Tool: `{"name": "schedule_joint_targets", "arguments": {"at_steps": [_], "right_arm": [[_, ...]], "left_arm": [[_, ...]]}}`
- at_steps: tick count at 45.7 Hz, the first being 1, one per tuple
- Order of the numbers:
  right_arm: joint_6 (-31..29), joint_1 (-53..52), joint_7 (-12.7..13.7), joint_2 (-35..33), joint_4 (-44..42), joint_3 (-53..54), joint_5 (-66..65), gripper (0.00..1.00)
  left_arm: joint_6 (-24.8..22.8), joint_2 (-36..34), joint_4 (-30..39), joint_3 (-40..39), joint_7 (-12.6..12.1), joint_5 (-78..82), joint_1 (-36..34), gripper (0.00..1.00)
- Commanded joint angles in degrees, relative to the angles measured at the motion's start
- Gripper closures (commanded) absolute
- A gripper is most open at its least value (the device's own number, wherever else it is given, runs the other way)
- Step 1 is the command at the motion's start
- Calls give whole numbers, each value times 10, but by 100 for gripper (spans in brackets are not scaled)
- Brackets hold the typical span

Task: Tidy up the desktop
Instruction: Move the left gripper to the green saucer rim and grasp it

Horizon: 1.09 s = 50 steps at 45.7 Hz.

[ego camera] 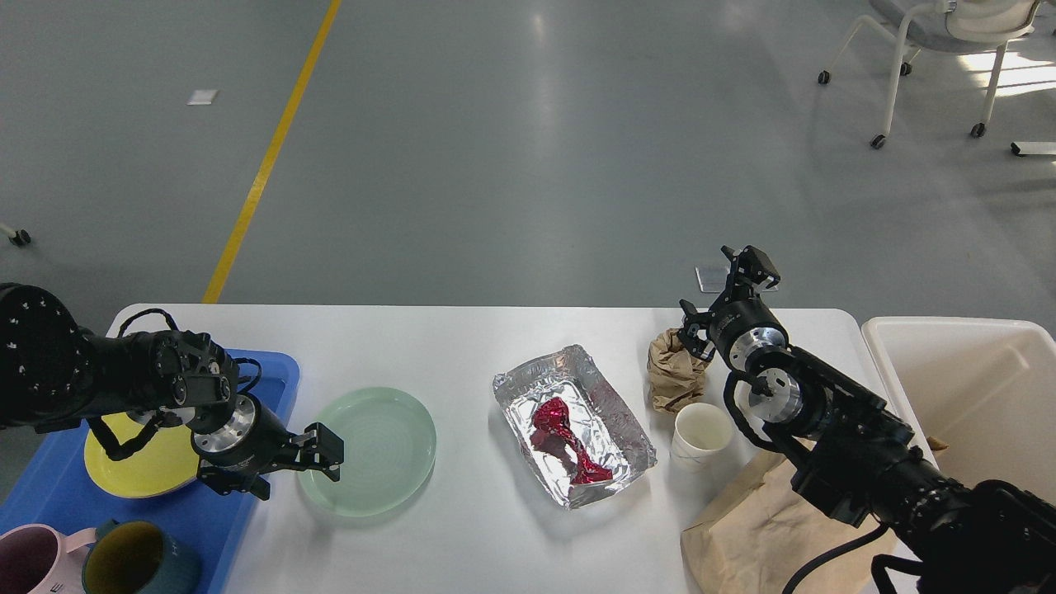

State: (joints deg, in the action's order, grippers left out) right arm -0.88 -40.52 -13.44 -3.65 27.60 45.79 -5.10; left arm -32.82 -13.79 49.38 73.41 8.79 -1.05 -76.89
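Note:
The white desktop (462, 346) spans the view. On it lie a pale green plate (375, 450), a foil tray (610, 412) holding a red wrapper (565, 437), a white paper cup (700, 436), a crumpled brown paper ball (676, 375) and a flat brown paper bag (759, 536). My left gripper (280, 470) is open at the green plate's left rim, one finger over the plate, the other just right of the blue tray's edge. My right gripper (719, 290) is open and empty, just behind and above the crumpled paper ball.
A blue tray (272, 367) at the left holds a yellow plate (140, 470), a pink mug (33, 561) and a dark teal mug (136, 561). A cream-white bin (957, 371) stands off the right end. A wheeled chair (932, 49) is far back right.

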Motion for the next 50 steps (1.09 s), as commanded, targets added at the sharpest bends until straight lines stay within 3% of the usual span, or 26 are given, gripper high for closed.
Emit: {"name": "schedule_joint_targets", "arguments": {"at_steps": [1,7,50], "right_arm": [[0,0,0,0,0,0,0,0],[0,0,0,0,0,0,0,0],[0,0,0,0,-1,0,0,0]], "left_arm": [[19,2,0,-4,0,0,2,5],[48,3,0,-10,0,0,11,5],[86,6,-1,-36,-1,0,35,8]]}}
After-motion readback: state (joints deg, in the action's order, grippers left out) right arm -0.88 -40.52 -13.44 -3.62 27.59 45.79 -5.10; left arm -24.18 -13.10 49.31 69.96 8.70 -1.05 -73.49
